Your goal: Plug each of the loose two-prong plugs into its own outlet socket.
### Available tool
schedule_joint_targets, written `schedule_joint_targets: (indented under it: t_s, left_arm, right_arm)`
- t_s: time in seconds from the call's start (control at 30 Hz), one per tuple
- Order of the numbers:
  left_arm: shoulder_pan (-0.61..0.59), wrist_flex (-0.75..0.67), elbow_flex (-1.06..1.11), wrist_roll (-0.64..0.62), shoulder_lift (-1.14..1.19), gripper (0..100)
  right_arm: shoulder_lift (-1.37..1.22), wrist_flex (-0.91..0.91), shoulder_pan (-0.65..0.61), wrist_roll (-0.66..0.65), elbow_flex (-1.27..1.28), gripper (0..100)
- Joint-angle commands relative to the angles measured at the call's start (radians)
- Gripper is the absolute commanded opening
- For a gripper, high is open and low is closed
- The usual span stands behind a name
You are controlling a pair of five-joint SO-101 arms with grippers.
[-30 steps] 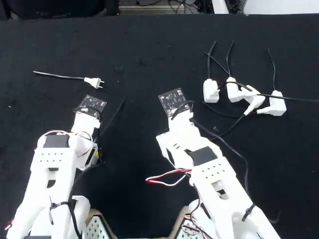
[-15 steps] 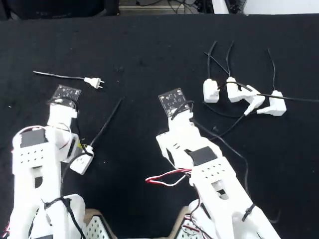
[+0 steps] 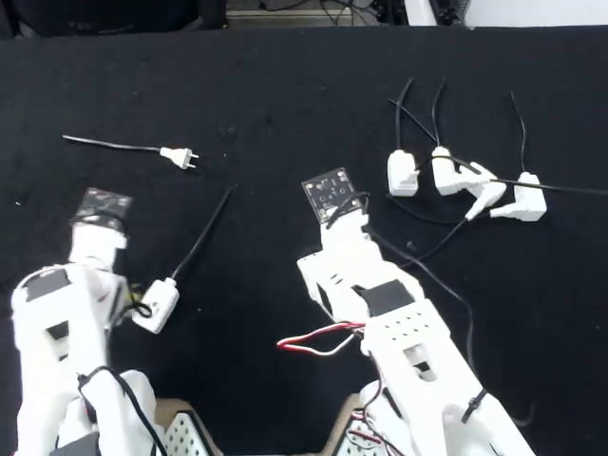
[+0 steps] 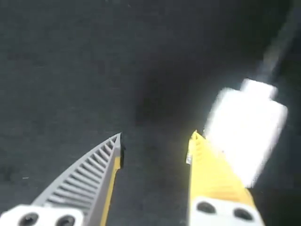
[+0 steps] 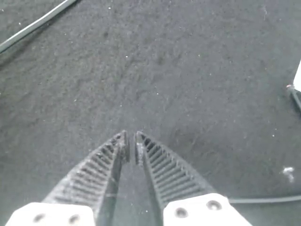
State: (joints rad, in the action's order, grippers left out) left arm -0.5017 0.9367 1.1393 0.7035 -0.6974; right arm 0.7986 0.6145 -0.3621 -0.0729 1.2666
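A loose two-prong plug [image 3: 180, 157] lies on the black table at the back left, its thin cord trailing left. Several white outlet sockets [image 3: 402, 173] on black cords sit in a cluster at the back right. Another white block [image 3: 157, 304] on a black cord lies beside the left arm [image 3: 66, 304]. In the left wrist view my left gripper [image 4: 155, 143] is open over bare cloth, with that white block [image 4: 247, 127] just outside its yellow finger [image 4: 207, 165]. My right gripper [image 5: 130, 139] is shut on nothing above the table; the right arm [image 3: 366, 275] stands mid-table.
Black cords run from the socket cluster, one long cord [image 3: 570, 188] reaching the right edge. Red and white wires [image 3: 318, 337] loop at the right arm's base. Open black cloth [image 3: 266, 104] lies between the plug and the sockets.
The left arm has swung left and drawn back toward its base, uncovering the white block with its black cord. The right arm and the plug have not moved.
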Motion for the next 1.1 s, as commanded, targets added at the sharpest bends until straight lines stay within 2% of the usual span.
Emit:
schedule_joint_targets:
  t_s: [0.0,0.17,0.3,0.47,0.63,0.97,1.07]
  left_arm:
    - [0.134,0.16,-0.056,-0.078,-0.06,23]
    - [0.314,0.272,-0.09,-0.146,-0.17,23]
    - [0.294,0.273,-0.116,-0.141,-0.282,23]
    - [0.289,0.288,-0.082,-0.144,-0.397,23]
    - [0.384,0.293,0.022,-0.143,-0.468,23]
    - [0.582,0.296,0.047,-0.147,-0.609,23]
    - [0.638,0.284,0.131,-0.143,-0.626,23]
  right_arm:
    - [0.035,-0.018,0.018,-0.008,-0.005,1.5]
    - [0.035,-0.018,0.021,-0.008,-0.005,1.5]
    - [0.036,-0.018,0.052,-0.005,-0.01,1.5]
    - [0.036,-0.018,0.114,0.077,-0.025,1.5]
    - [0.036,-0.017,0.11,0.075,-0.024,1.5]
    - [0.036,-0.018,0.112,0.075,-0.022,1.5]
    - [0.036,-0.018,0.112,0.075,-0.024,1.5]
